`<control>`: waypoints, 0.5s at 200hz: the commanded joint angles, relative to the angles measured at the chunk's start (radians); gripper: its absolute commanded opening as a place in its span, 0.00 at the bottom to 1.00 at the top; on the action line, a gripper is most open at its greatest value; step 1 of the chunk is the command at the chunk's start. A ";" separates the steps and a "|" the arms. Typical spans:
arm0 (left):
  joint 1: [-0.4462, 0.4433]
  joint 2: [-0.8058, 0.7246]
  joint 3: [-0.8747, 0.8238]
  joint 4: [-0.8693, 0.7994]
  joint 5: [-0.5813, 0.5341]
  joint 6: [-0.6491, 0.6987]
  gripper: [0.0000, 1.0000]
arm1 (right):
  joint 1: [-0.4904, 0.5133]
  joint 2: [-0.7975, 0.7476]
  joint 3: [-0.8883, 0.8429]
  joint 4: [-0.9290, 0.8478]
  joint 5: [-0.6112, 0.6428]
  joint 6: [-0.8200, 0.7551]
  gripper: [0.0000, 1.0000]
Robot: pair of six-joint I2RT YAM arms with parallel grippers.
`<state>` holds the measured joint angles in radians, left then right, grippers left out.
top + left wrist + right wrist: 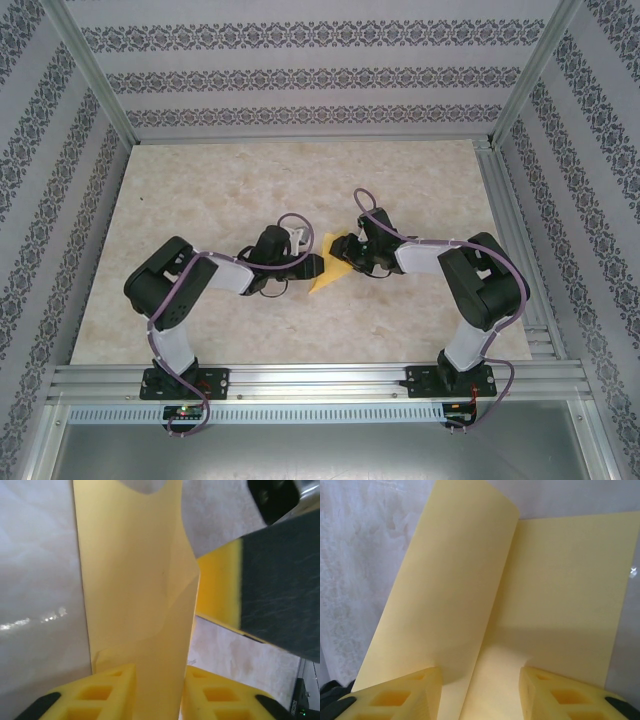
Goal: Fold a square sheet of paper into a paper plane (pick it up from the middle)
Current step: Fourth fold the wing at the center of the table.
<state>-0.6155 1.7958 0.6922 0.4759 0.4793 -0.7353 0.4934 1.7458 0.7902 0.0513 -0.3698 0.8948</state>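
The yellow square sheet of paper (330, 272) lies folded on the table between both grippers, a wedge pointing toward the near left. My left gripper (314, 265) reaches in from the left. Its yellow fingers (112, 690) stand apart over a long folded strip of the sheet (135, 580), which runs under the left finger. My right gripper (353, 255) comes from the right, jaws partly open (480, 680) above the paper (560, 595). One flap (450, 590) curls up off the flat layer. The right gripper's fingers are over the paper at the flap's edge.
The beige marbled tabletop (200, 190) stretches around the paper. Aluminium frame rails (300, 378) run along the near edge and posts stand at the back corners. Patterned walls enclose the cell. Both arms' elbows (165, 285) (490, 280) sit near the front.
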 commanded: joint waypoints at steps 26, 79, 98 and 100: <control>0.032 -0.119 -0.022 -0.085 -0.028 -0.002 0.36 | 0.005 0.053 0.003 -0.188 0.147 -0.012 0.47; 0.033 -0.130 -0.032 -0.041 0.001 -0.052 0.35 | 0.016 0.079 0.036 -0.257 0.182 0.023 0.47; 0.028 -0.115 -0.035 -0.009 0.038 -0.076 0.34 | 0.019 0.090 0.048 -0.277 0.190 0.035 0.46; 0.028 -0.113 -0.035 -0.007 0.040 -0.079 0.34 | 0.020 0.091 0.049 -0.278 0.191 0.037 0.46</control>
<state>-0.5945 1.6806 0.6701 0.4328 0.4721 -0.7704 0.5106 1.7622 0.8593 -0.0719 -0.2962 0.9131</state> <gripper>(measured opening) 0.341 0.468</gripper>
